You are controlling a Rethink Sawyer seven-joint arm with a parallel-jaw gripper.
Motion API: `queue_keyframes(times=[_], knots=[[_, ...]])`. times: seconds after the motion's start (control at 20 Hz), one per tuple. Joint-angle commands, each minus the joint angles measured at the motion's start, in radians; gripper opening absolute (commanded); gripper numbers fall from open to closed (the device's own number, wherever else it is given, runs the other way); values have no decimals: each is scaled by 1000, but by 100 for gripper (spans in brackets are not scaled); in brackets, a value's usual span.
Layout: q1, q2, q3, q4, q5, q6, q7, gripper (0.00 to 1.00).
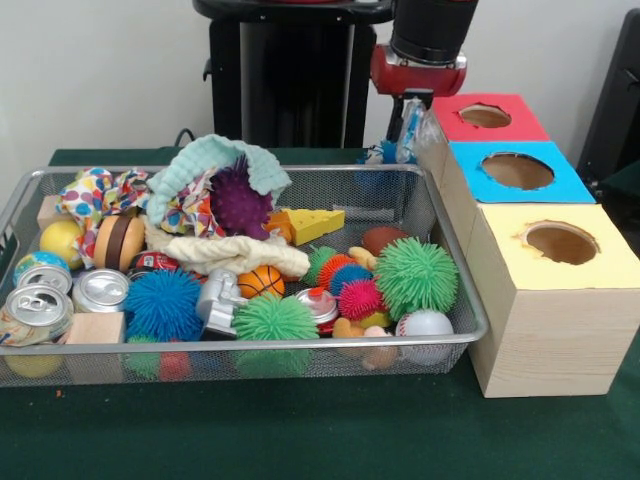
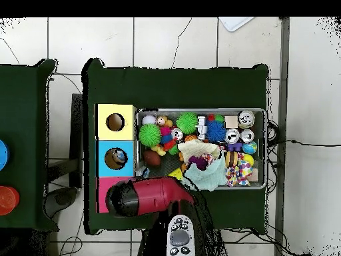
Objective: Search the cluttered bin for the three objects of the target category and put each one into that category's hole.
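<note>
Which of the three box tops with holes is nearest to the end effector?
The red box top, farthest from the camera. The end effector hangs just beside it; the blue top and yellow top lie nearer the camera.

1. The red and black arm [image 1: 425, 45] comes down at twelve to one o'clock in the front view.
2. Its gripper [image 1: 408, 128] hangs below the red wrist; finger spacing cannot be judged.
3. Overhead, the arm lies at seven o'clock.
</note>
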Motion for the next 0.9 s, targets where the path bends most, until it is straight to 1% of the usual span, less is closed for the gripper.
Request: queue_keyframes(times=[0.05,0.2,0.65,0.75,0.9], knots=[[29,-11,28,-94,78,12,219,0],[12,-13,46,-89,120,19,215,0],[56,-34,14,-123,190,112,229,0],[64,-27,7,-133,198,115,233,0],[67,-1,7,-129,222,65,241,0]])
